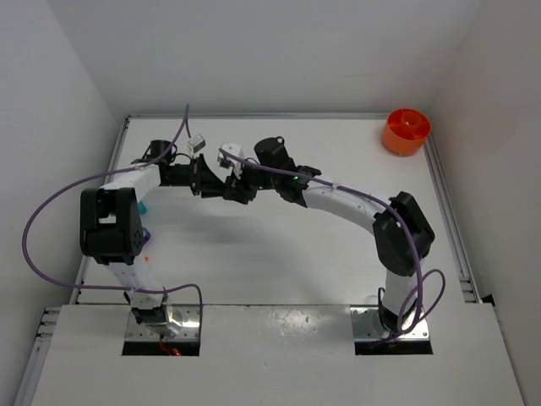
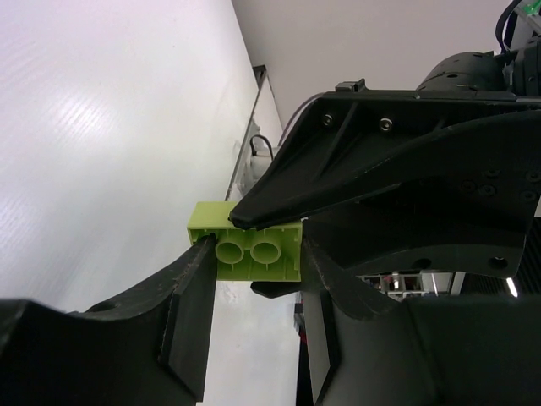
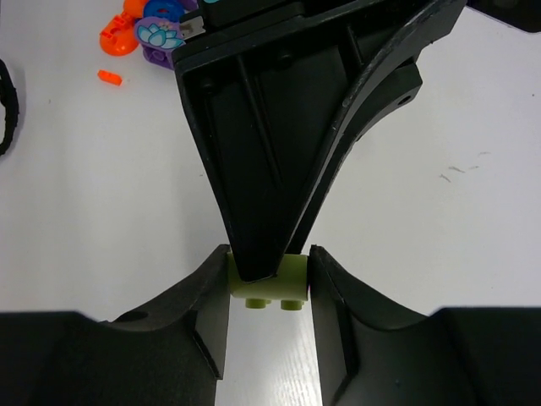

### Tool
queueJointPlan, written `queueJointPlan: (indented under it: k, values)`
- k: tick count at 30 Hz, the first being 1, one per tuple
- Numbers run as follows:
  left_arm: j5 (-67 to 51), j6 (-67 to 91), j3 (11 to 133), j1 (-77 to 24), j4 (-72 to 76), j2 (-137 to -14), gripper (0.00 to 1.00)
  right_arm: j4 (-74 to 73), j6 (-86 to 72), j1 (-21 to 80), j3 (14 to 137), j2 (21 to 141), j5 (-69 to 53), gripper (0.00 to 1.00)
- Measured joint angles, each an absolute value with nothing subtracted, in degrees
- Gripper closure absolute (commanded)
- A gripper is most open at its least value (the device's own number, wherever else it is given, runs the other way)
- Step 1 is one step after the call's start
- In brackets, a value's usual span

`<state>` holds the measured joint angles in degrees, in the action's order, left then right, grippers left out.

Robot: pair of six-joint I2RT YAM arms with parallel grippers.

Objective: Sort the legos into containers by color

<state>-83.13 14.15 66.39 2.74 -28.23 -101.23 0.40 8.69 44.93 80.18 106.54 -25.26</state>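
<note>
two end effectors met on one lime-green lego [image 2: 258, 252], held above the table [image 3: 423, 211] between them. the left end effector [image 2: 255, 245] gripped it, one finger at each side of the brick. the right end effector [image 3: 269, 279] crossed that grip at a right angle, its pads [image 3: 211, 313] looking pressed to the other two faces, so both seemed closed on the same brick. to hand over well, i judged, the right should be firm before the left let go. the left should then open wide and back straight off, so as not to twist the brick loose. beyond the left end effector lay loose orange and purple pieces [image 3: 139, 30]. farthest off, well past the right end effector at the table's back corner, stood the orange container [image 1: 407, 131].
</note>
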Motion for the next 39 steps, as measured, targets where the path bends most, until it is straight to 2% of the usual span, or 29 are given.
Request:
queueJointPlan:
  k: [2,3,5,6,9,17,20,24,32,39]
  values:
    - [-83.1,14.1,66.3,2.7,-28.2,-101.2,0.47,0.6,8.8,44.9,80.0,106.5,-25.3,0.85]
    - [-83.0,13.9,66.3,2.7,-28.2,-101.2,0.38,0.8,8.8,44.9,79.9,106.4,-25.3,0.90]
    - [-83.8,13.9,66.2,2.9,-28.2,-101.1,0.28,0.5,8.9,44.9,79.3,106.1,-24.5,0.95]
    - [-83.8,13.7,66.1,3.0,-28.2,-100.9,0.19,0.3,8.9,44.8,79.0,105.9,-24.2,0.99]
    - [-83.3,13.3,65.6,3.6,-28.0,-99.6,0.01,-0.1,8.9,44.4,77.3,104.5,-22.9,1.00]
    - [-77.2,13.2,64.2,8.1,-27.7,-91.5,0.01,-4.2,8.6,40.2,70.9,92.4,-13.0,1.00]
    - [-72.2,13.2,64.2,9.7,-27.2,-88.0,0.01,-10.1,7.0,34.9,73.8,90.5,-7.6,1.00]
    - [-65.0,12.8,64.1,9.0,-26.6,-84.0,0.01,-17.0,5.4,22.9,78.5,91.0,-3.1,1.00]
    - [-43.4,10.0,64.2,2.1,-26.4,-75.6,0.01,-23.8,1.8,-0.8,93.6,100.9,0.6,1.00]
    - [-35.4,9.3,64.2,0.7,-25.6,-74.5,0.01,-22.7,-3.2,-9.0,100.9,110.4,4.4,1.00]
